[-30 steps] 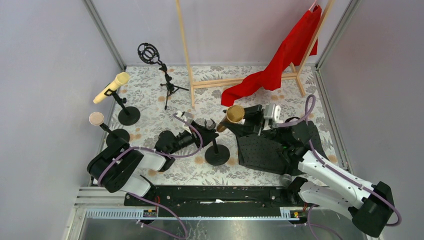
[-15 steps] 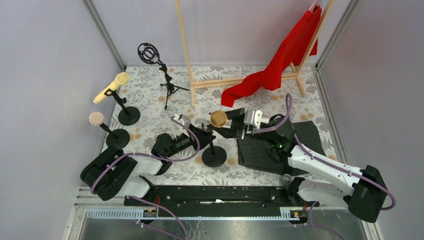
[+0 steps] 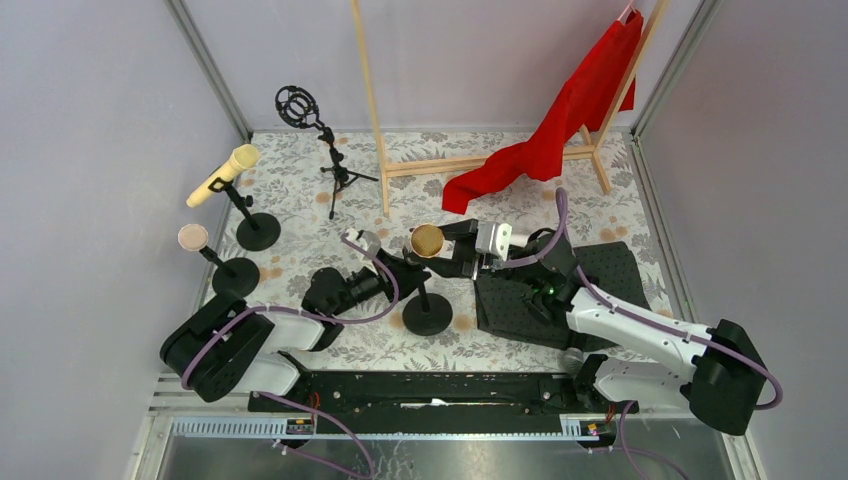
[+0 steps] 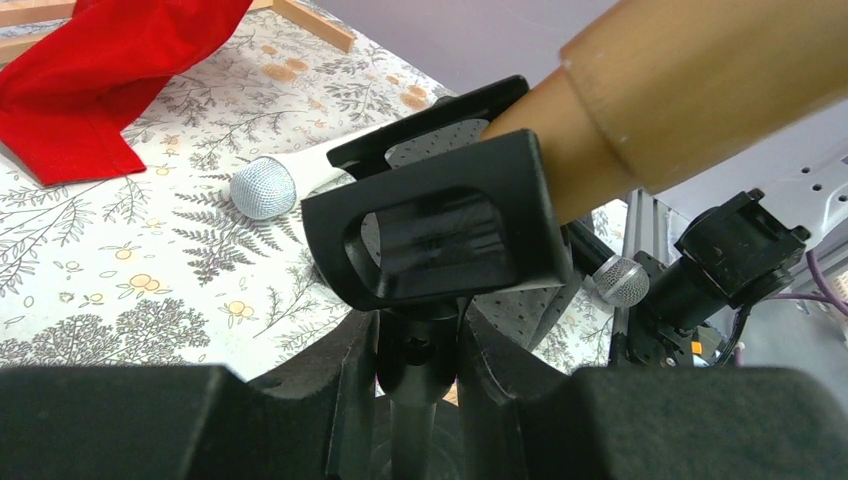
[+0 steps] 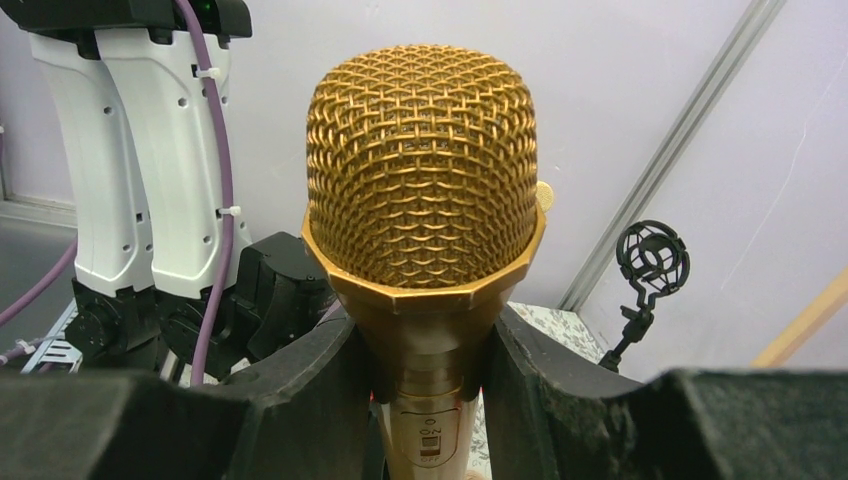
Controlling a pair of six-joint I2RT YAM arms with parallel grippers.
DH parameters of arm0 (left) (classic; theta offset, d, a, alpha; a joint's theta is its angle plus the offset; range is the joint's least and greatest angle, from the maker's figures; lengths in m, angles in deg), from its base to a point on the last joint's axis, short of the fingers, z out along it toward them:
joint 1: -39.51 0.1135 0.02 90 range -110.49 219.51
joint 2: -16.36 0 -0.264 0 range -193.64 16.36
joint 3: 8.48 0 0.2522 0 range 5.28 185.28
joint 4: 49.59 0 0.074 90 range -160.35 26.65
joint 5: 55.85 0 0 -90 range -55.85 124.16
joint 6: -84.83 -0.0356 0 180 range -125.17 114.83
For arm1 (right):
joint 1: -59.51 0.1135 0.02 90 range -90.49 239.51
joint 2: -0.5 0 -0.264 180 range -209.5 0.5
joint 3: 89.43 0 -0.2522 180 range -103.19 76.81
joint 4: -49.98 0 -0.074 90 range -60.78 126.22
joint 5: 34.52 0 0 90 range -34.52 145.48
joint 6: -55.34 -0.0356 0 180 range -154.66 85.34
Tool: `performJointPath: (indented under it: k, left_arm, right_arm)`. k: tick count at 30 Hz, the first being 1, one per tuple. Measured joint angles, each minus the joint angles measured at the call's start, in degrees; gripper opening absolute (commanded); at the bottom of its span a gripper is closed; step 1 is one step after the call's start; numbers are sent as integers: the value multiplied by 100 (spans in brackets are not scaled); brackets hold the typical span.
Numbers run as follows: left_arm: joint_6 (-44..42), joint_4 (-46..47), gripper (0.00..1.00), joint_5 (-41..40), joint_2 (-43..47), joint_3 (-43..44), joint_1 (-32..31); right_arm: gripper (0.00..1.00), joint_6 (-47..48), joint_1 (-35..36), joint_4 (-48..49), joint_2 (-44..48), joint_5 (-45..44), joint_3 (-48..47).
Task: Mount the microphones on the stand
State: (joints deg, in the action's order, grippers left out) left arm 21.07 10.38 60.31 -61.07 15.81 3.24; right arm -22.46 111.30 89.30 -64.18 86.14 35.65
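My right gripper (image 3: pixel 455 250) is shut on the gold microphone (image 3: pixel 428 240) just below its mesh head (image 5: pixel 425 170), and holds it tilted over the middle stand (image 3: pixel 427 318). Its tail end (image 4: pixel 690 100) is at the stand's black clip (image 4: pixel 440 235). My left gripper (image 3: pixel 408 266) is shut on the stand's neck (image 4: pixel 420 360) under the clip. The pale yellow microphone (image 3: pixel 222 175) and the pink one (image 3: pixel 193 237) sit in their own stands at the left. The white microphone (image 4: pixel 265 187) lies on the table beyond the clip.
A tripod stand with a ring mount (image 3: pixel 297 105) is at the back. A wooden rack with a red cloth (image 3: pixel 560 120) stands at back right. A black mat (image 3: pixel 620 270) lies under my right arm. A second grey mesh head (image 4: pixel 620 280) shows by it.
My right gripper has carried the gold microphone left, to the middle stand's clip. My left gripper stayed shut on the stand's neck and the stand shifted slightly left.
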Motion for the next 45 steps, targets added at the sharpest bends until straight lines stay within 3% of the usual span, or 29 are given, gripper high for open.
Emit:
performJointPath:
  k: [13,23,30,39,45]
  left_arm:
    - [278,675,0,122,-442,-94,0]
    - [251,721,0,131,-442,-127,-2]
    - [-44,487,0,210,-262,-127,-28]
    - [-1075,-922,0,46,723,-122,-192]
    - [-1388,-1130,0,0,876,-122,-203]
  right_arm:
    - [0,503,46,844,-103,35,640]
    - [0,975,63,841,179,46,1067]
    - [0,1141,101,149,476,4,1014]
    - [0,1628,498,-1300,555,-675,494]
    - [0,1779,678,-1355,455,-1032,481]
